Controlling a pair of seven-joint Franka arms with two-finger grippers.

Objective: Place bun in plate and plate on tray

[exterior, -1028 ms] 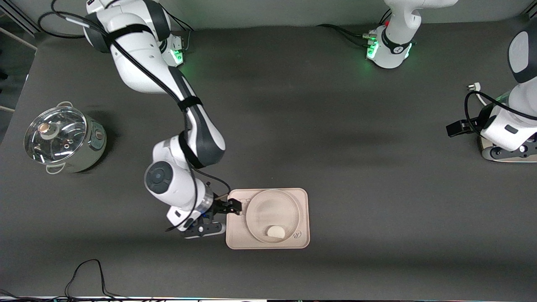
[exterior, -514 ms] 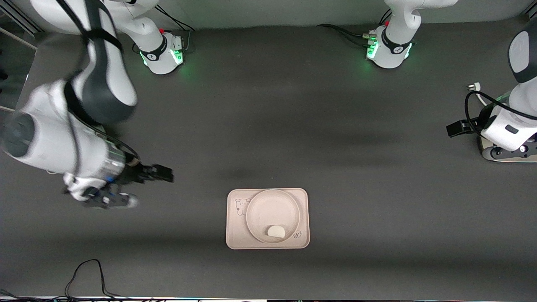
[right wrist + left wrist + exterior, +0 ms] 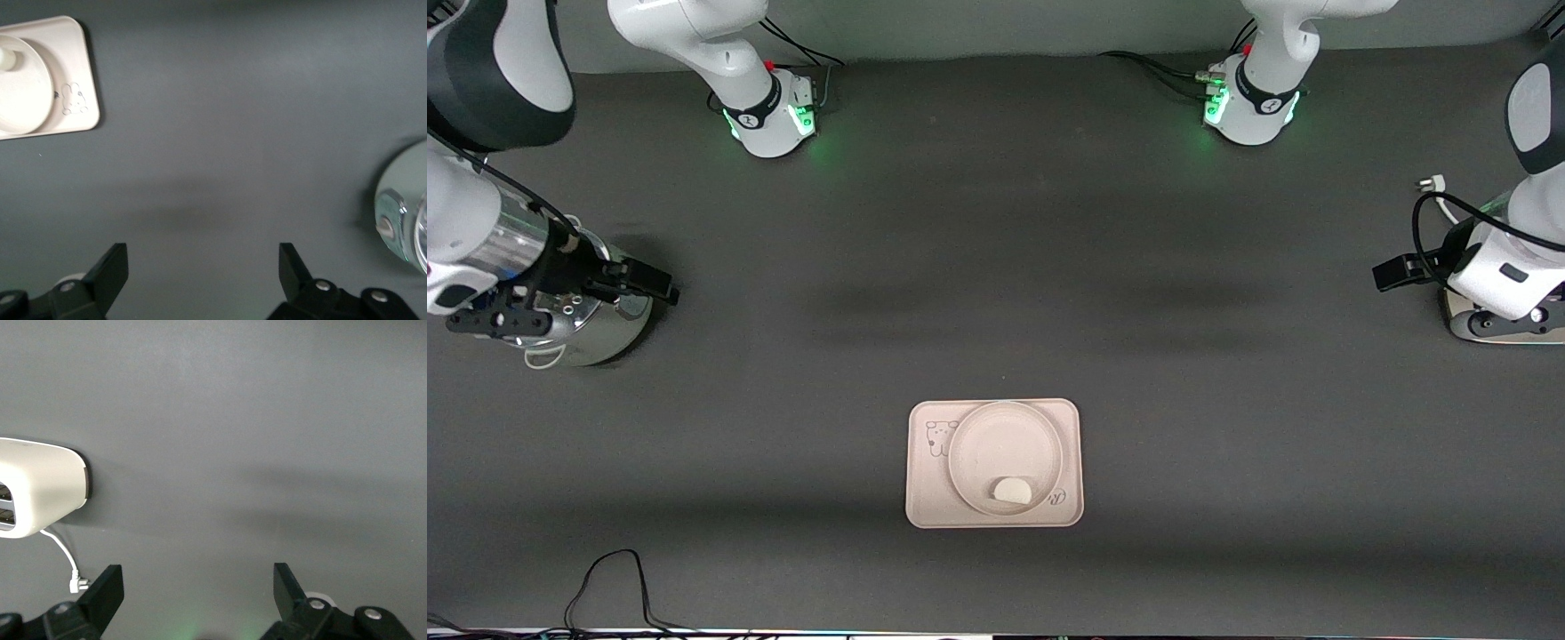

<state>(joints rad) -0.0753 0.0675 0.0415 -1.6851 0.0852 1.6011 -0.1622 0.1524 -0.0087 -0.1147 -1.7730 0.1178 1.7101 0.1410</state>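
sitting mid-table toward the front-camera edge, the tray (image 3: 994, 463) runs its long axis along that edge. on it rests the plate (image 3: 1005, 457), with the bun (image 3: 1011, 490) inside, flat side up-view; the task looks complete. right gripper (image 3: 627, 283) over the pot (image 3: 596, 333) and left gripper (image 3: 199, 593) both gape empty.

Cream tray (image 3: 925, 498) with bear drawing; cream plate (image 3: 996, 444); off-white bun (image 3: 1011, 491).

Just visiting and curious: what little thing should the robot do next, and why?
Probably nothing more than parking: the bun lies in the plate, the plate sits on the tray, and the open right hand hangs over the pot.
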